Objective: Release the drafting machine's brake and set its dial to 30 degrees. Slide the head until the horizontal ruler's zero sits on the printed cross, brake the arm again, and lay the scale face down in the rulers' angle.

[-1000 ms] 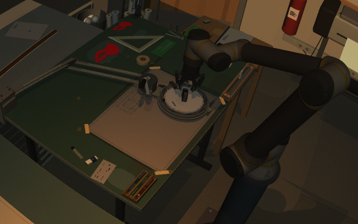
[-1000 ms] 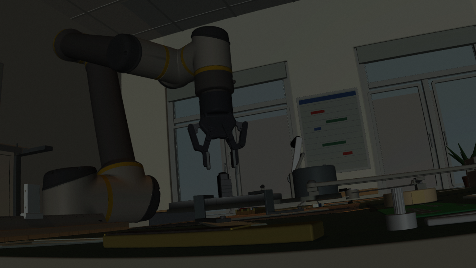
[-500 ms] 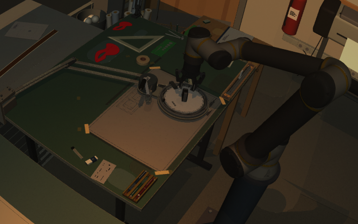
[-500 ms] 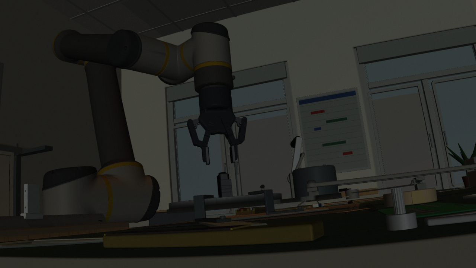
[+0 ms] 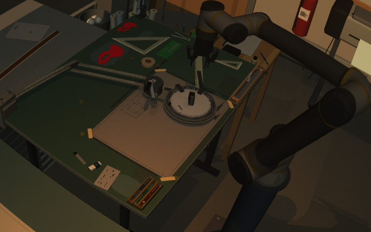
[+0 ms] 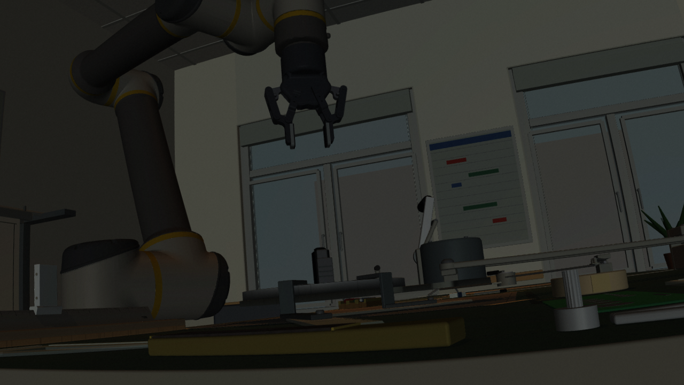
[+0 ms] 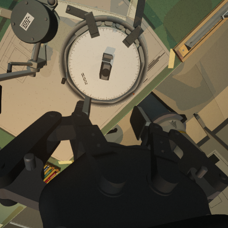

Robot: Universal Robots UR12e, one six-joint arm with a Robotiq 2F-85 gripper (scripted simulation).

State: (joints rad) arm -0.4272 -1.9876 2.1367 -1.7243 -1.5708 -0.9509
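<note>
The round pale dial (image 5: 191, 105) (image 7: 104, 63) of the drafting machine sits on the tan drawing sheet (image 5: 153, 131), just right of the dark cylindrical elbow housing (image 5: 153, 85) (image 7: 32, 20) with its brake lever (image 6: 427, 215). A dark upright knob (image 5: 191, 98) (image 7: 106, 67) (image 6: 322, 265) stands at the dial's centre. A pale ruler (image 5: 198, 74) runs from the dial's far rim toward the board's back. My gripper (image 5: 201, 63) (image 6: 308, 139) hangs open and empty, well above the dial. A scale (image 5: 247, 82) (image 7: 205, 27) lies in a wooden tray at the board's right edge.
Behind the work lie set squares (image 5: 142, 43), red curve templates (image 5: 110, 54) and a tape roll (image 5: 147, 62). Two long arm rods (image 5: 109, 72) run left to the board's clamp. A pencil box (image 5: 145, 193), an eraser (image 5: 95, 166) and a card (image 5: 107, 177) lie along the near edge.
</note>
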